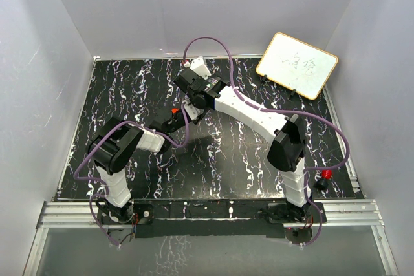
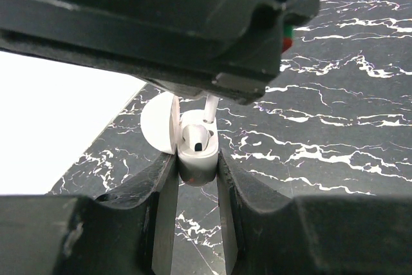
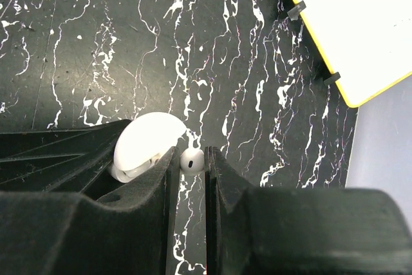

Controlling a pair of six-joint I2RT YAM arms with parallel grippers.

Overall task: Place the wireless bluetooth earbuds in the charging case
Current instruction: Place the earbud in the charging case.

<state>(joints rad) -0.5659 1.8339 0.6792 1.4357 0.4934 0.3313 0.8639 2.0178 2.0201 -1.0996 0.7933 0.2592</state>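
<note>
The charging case (image 2: pixel 197 161) is white, not red, with its lid (image 2: pixel 159 123) swung open to the left. My left gripper (image 2: pixel 196 167) is shut on the case's base. One white earbud (image 2: pixel 196 136) sits in the case. My right gripper (image 3: pixel 192 160) is shut on a second white earbud (image 3: pixel 191 158), right beside the open lid (image 3: pixel 147 140). In the left wrist view that earbud's stem (image 2: pixel 211 109) points down at the case from under the right gripper's body (image 2: pixel 193 24). Seen from above, both grippers meet near the table's middle (image 1: pixel 184 111).
A yellow-framed whiteboard (image 1: pixel 297 64) leans at the back right, also seen as a whiteboard (image 3: pixel 360 24) in the right wrist view. The tabletop is black marble (image 1: pixel 246 153), with white walls on three sides. A purple cable (image 1: pixel 213 40) arcs over the arms.
</note>
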